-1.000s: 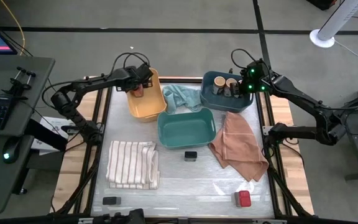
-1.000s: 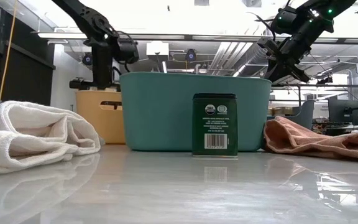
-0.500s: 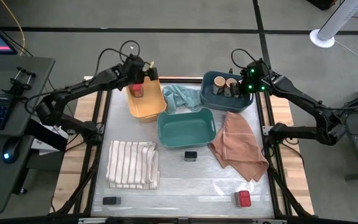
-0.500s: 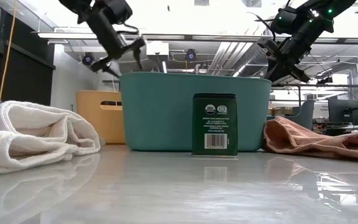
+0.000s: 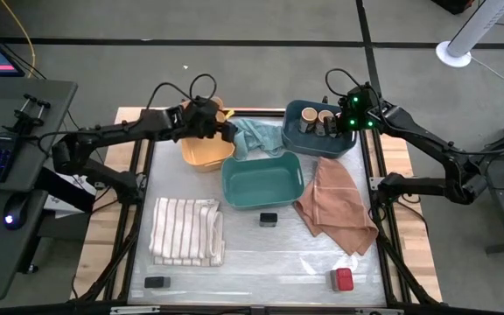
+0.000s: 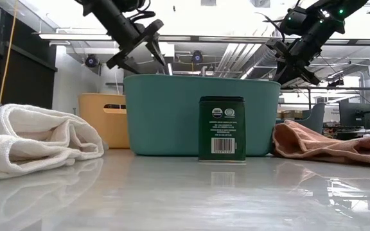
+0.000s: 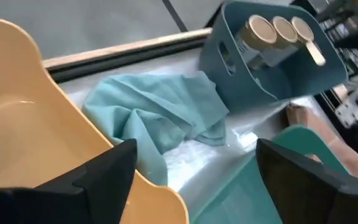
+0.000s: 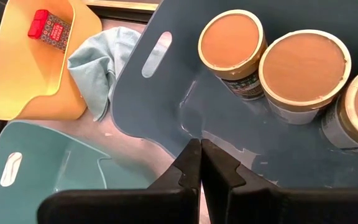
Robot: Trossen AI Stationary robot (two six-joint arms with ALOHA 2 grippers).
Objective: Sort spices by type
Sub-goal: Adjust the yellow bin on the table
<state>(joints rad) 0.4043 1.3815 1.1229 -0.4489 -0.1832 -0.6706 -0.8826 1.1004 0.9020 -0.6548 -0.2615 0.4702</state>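
My left gripper (image 5: 226, 127) (image 6: 143, 51) hangs open and empty above the right rim of the yellow bin (image 5: 201, 155), beside the teal cloth (image 7: 160, 115). My right gripper (image 5: 340, 128) (image 8: 199, 148) hovers shut over the blue bin (image 8: 160, 93), next to three round jars with tan lids (image 8: 232, 46) standing in it. One red-topped jar (image 8: 47, 26) lies in the yellow bin, another (image 5: 343, 279) sits by the table's near right corner. A dark green tin (image 5: 268, 219) (image 6: 221, 128) stands upright before the teal bin; a second (image 5: 155, 282) lies near the near left corner.
The empty teal bin (image 5: 227, 179) sits mid-table between the yellow and blue bins. A striped white towel (image 5: 186, 230) lies folded on the near left, a salmon cloth (image 5: 335, 206) is crumpled on the right, and the teal cloth (image 5: 254, 136) lies between the far bins.
My left gripper has risen out of the yellow bin, leaving the red-topped jar lying inside, and has swung toward the table's right, over the bin's right rim toward the teal cloth.
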